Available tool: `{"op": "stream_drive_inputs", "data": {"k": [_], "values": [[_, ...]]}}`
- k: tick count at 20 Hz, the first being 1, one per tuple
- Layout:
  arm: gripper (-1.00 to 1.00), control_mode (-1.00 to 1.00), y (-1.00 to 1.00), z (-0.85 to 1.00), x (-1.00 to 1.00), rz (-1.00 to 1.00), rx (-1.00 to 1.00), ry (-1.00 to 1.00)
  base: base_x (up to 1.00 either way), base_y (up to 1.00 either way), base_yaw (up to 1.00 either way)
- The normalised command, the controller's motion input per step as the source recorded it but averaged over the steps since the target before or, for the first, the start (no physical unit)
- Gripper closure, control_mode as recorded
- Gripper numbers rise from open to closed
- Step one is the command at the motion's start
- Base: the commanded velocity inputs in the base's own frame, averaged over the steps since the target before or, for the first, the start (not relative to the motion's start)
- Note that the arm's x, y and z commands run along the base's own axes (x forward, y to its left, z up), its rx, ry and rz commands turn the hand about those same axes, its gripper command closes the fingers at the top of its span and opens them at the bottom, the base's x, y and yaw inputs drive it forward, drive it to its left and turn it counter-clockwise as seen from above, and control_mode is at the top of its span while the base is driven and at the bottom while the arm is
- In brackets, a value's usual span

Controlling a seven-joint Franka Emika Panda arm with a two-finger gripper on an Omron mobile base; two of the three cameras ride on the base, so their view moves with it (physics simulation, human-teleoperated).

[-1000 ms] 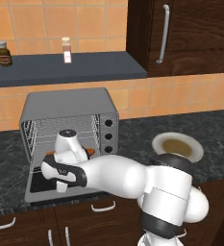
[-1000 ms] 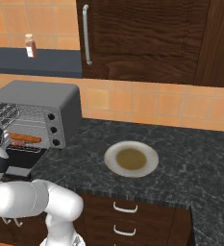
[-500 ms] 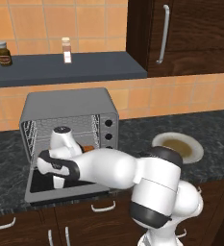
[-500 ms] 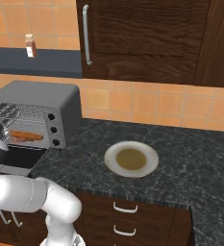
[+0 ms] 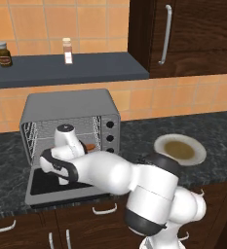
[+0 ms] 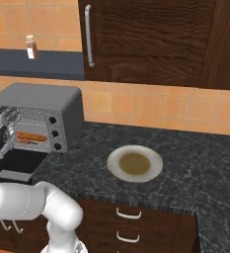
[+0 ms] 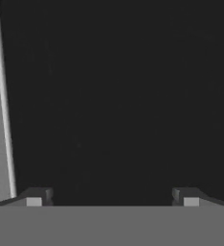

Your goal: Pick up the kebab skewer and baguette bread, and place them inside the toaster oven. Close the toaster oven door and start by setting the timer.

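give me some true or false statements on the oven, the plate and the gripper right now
1. The toaster oven door is shut. False: it lies folded down and open in front of the toaster oven.
2. The plate on the counter carries no food item. True.
3. The gripper is clamped on the baguette bread. False: its fingers stand wide apart with nothing between them, facing the dark glass.
4. Something orange-brown lies on a rack inside the oven. True: it shows in the right base view.
5. The oven's knobs sit on its left side. False: they run down the right side of its front.
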Motion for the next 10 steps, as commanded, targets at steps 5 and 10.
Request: {"op": "stream_drive_inputs", "data": {"k": [5, 10], "values": [[-1.00, -1.00, -0.22, -0.03, 0.40, 0.00, 0.00, -0.09, 0.00, 0.00, 0.00], [-1.00, -1.00, -0.03, -0.10, 0.54, 0.00, 0.00, -0.04, 0.00, 0.00, 0.00]]}}
